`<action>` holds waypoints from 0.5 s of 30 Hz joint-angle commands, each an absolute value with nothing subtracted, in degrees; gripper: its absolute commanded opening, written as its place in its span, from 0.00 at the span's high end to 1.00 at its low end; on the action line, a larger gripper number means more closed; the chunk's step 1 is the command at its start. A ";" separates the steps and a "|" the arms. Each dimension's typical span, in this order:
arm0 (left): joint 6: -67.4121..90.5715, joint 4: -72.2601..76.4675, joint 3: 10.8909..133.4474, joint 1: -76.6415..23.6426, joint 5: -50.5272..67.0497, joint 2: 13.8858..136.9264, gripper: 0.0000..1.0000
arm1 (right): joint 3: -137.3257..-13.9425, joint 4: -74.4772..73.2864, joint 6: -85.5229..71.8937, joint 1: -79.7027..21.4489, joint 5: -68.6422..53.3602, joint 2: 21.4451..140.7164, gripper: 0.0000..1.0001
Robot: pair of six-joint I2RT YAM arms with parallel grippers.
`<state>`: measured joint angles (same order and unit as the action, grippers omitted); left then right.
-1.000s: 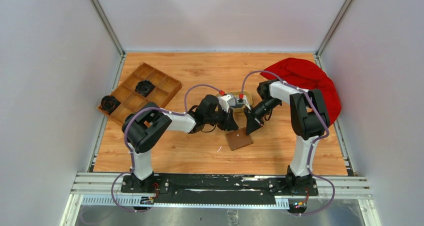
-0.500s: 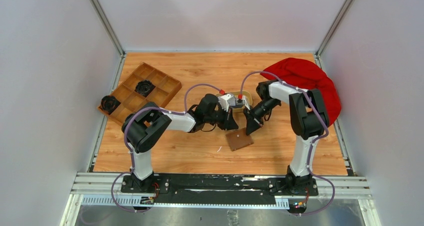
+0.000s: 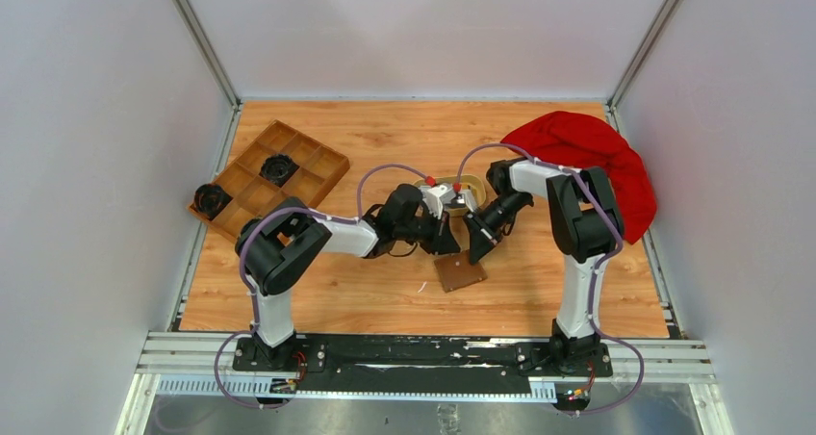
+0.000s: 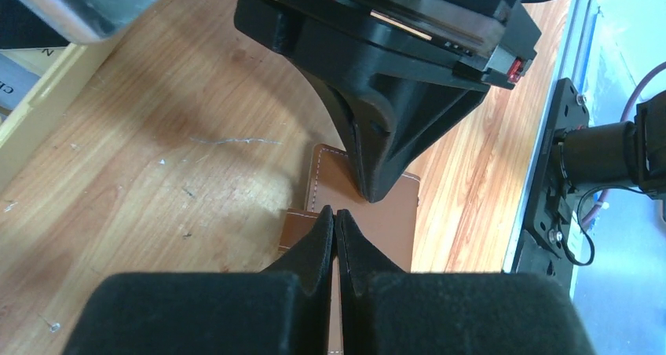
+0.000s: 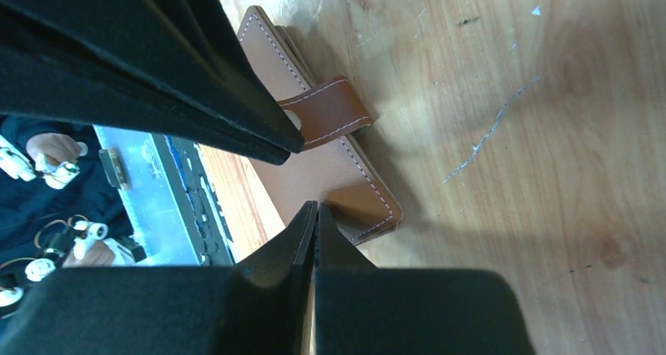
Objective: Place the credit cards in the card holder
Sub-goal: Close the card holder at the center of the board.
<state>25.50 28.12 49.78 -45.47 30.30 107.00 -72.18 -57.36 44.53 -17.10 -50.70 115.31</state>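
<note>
The card holder (image 5: pixel 314 166) lies flat and folded shut on the table (image 3: pixel 366 291), near its middle, directly under the two arms' tips. A stitched strap (image 5: pixel 334 111) crosses its open edge.

The left gripper (image 4: pixel 336 214) has its fingers pressed together, with the tips at the strap. Whether they pinch the leather or merely rest against it cannot be told. The right gripper (image 5: pixel 316 207) is also fully closed, with nothing visible between its fingers. Its tip sits at the holder's near corner, touching it or just beside it. The cards themselves cannot be made out in any view.

The holder looks light, thin and pliable, so it would probably skate across the smooth wood if nudged from one side only. Lying flush with the table, its body offers almost no edge to pinch. The strap is the one part that stands proud (and it likely fastens with a snap), which makes it the sensible place to take hold. The other gripper would need to pin a corner down against the pull. Soft leather will bend rather than lift as a plate, so a flap raised this way may sag or fold back shut.
</note>
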 commanded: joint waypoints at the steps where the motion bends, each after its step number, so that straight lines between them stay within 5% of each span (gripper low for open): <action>1: 25.62 27.86 48.59 -46.52 29.52 106.78 1.00 | -72.77 -56.35 41.43 -18.35 -47.46 117.59 1.00; 15: 26.16 27.86 47.94 -47.66 28.50 107.67 1.00 | -73.05 -55.92 40.18 -18.63 -45.63 118.07 1.00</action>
<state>25.78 28.60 48.82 -46.63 29.10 107.00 -72.55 -57.17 40.21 -17.37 -49.80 115.92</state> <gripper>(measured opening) 0.008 0.007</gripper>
